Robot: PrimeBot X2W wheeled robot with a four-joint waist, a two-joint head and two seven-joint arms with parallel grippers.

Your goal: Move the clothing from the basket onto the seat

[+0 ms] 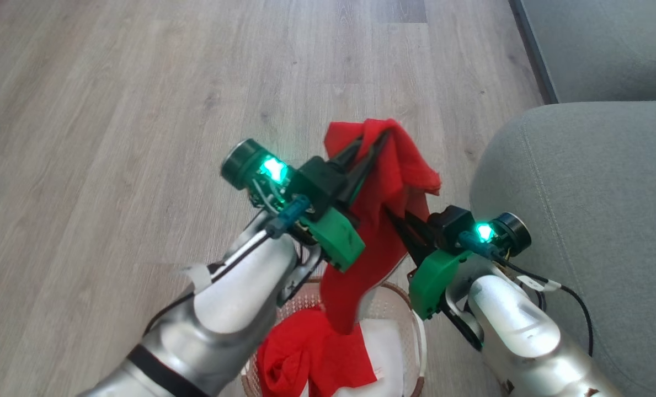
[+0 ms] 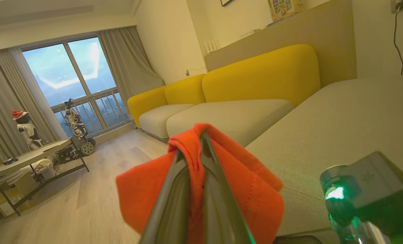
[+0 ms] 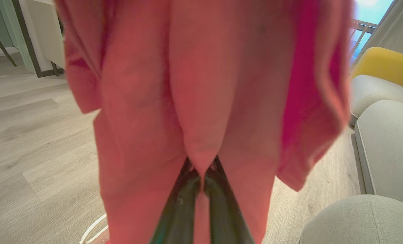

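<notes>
— So, nearest the robot, what was in the basket (image 1: 417, 331)?
— A second piece of red clothing (image 1: 305, 358), crumpled in a heap on its left side. The lower end of the lifted red garment (image 1: 399, 165) also dipped inside the rim.
— And the grippers?
— The right gripper (image 1: 389, 209) was closed on a fold about halfway up that garment, pinching it from the right. The left gripper (image 1: 382, 135), higher and farther out, was clamped tight on the top end, with cloth draped over both sides of its fingertips.
— Which way did the garment run?
— Lengthwise, it hung as a long strip from the left gripper's tips down to the basket. Its upper end was away from the robot and its lower end was towards it. In the right wrist view it dropped in upright folds directly in front of the fingers.
— And the seat (image 1: 581, 231)?
— Off to the right, just beside the basket, with the garment apart from it. The wooden floor (image 1: 112, 138) stretched beyond.
</notes>
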